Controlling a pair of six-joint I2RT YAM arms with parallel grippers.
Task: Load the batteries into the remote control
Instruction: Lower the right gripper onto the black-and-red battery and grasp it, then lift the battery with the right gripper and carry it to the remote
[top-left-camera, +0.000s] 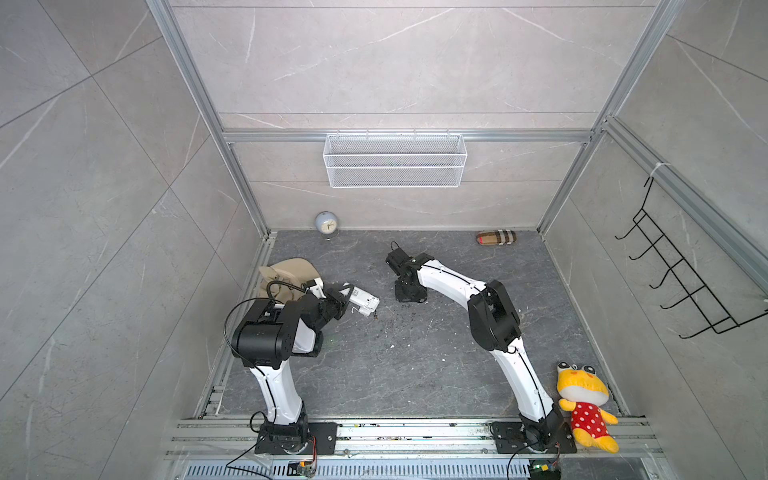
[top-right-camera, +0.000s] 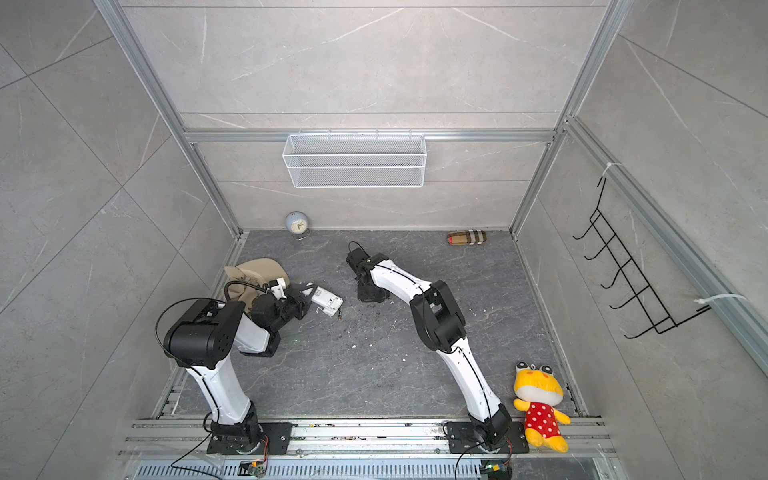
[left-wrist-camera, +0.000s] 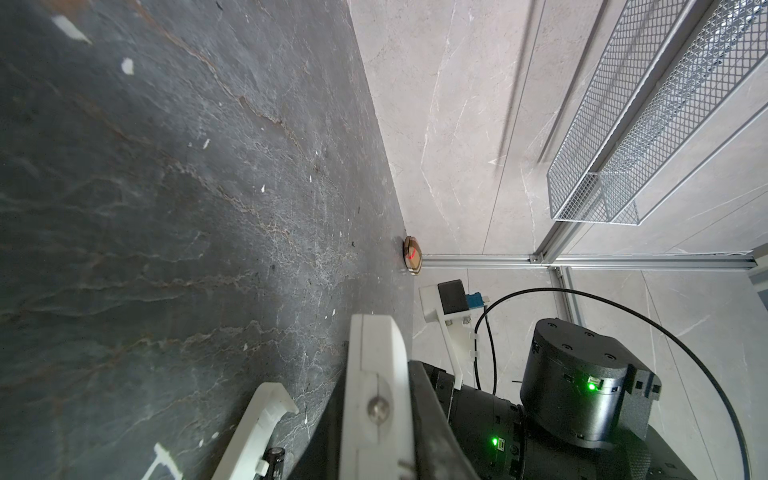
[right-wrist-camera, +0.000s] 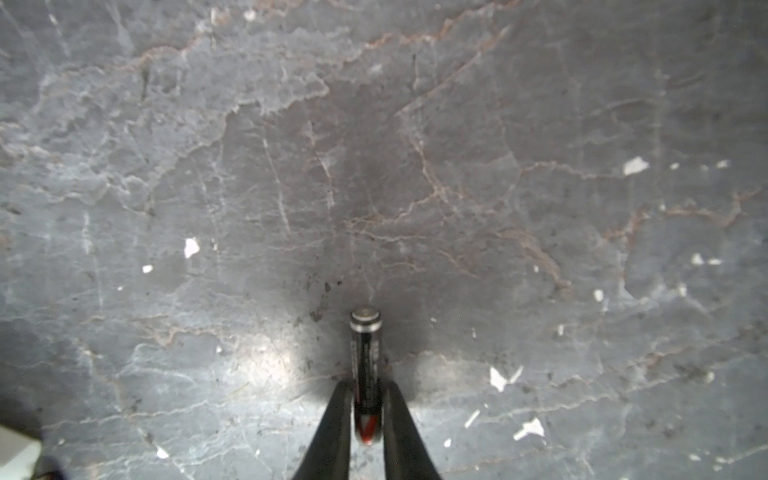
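Right wrist view: your right claw (right-wrist-camera: 366, 388) is clamping 1 battery (right-wrist-camera: 365, 353) between its tips. In a top view, your left claw (top-left-camera: 348, 298) is gripping the remote control (top-left-camera: 366, 303), a loose battery (top-left-camera: 376, 316) lying just beyond it.

Left arm (top-left-camera: 276, 386) and right arm (top-left-camera: 518, 374): white shells, black joints, black cables. Right tool (right-wrist-camera: 367, 388): black tapered fingers (right-wrist-camera: 334, 428).

Two batteries (right-wrist-camera: 365, 365) (left-wrist-camera: 275, 459); one each: remote control (top-left-camera: 363, 299), clock (top-left-camera: 326, 223), cap (top-left-camera: 291, 269), pouch (top-left-camera: 496, 237), basket (top-left-camera: 395, 178), plush (top-left-camera: 582, 399)
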